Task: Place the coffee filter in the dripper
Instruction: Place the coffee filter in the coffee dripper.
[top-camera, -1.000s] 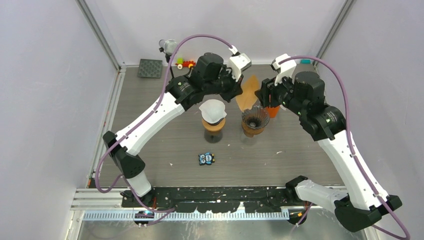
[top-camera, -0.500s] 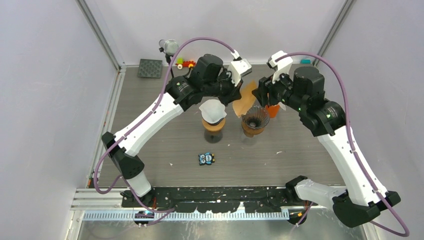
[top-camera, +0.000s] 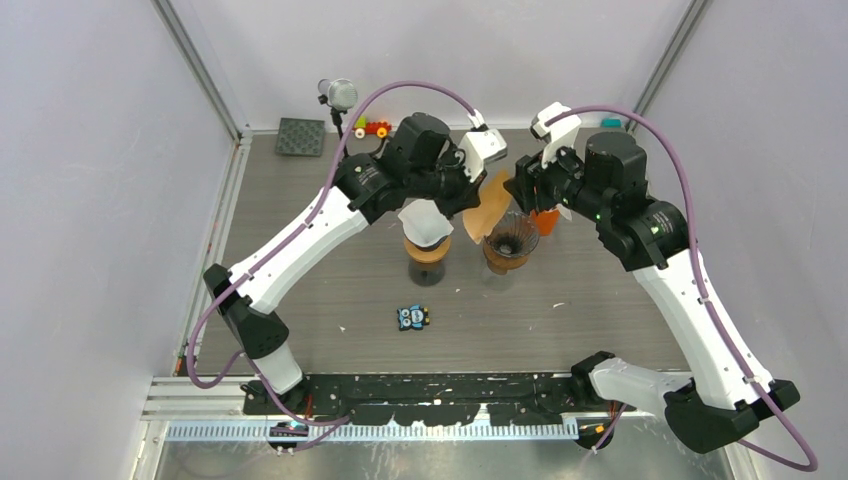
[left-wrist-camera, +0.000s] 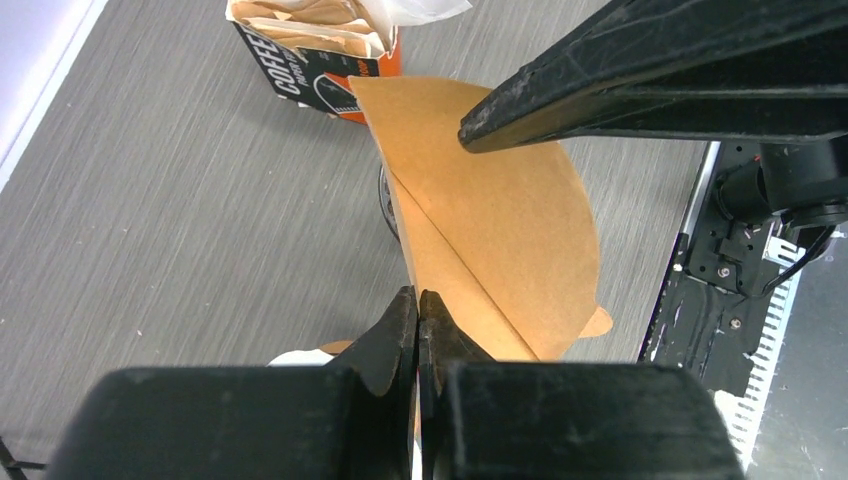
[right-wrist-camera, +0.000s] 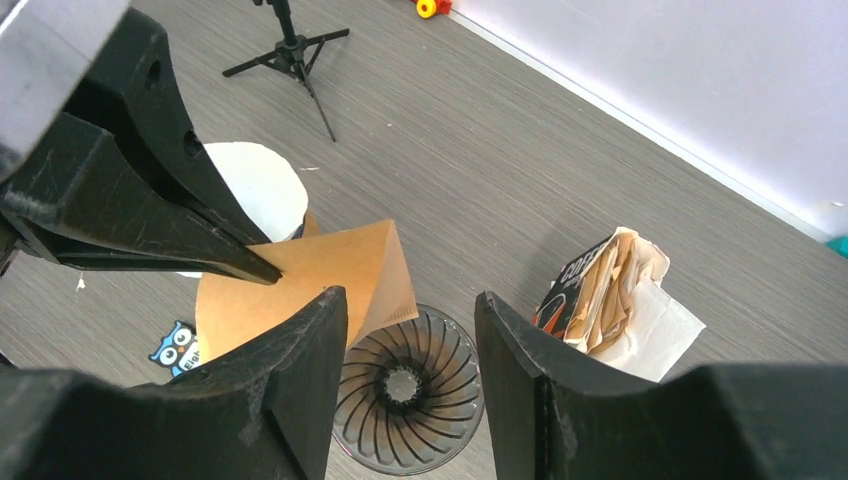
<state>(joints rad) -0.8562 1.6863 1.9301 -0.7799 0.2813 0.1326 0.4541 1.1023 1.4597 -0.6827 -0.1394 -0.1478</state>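
A folded brown coffee filter hangs tilted over the left rim of the dark ribbed glass dripper. My left gripper is shut on the filter's edge, its jaws pressed together. In the right wrist view the filter overlaps the dripper's upper-left rim. My right gripper stands open directly above the dripper, nothing between its fingers. Its left fingertip lies against or just over the filter's face; I cannot tell which.
A second dripper with a white filter stands just left on a carafe. An orange box of filters sits behind the dark dripper. An owl figure lies nearer me. A small tripod, grey mat and toy are at the back.
My left gripper has brought the filter down and forward, from behind the dripper to its left rim. The right gripper has shifted slightly left, over the dripper.
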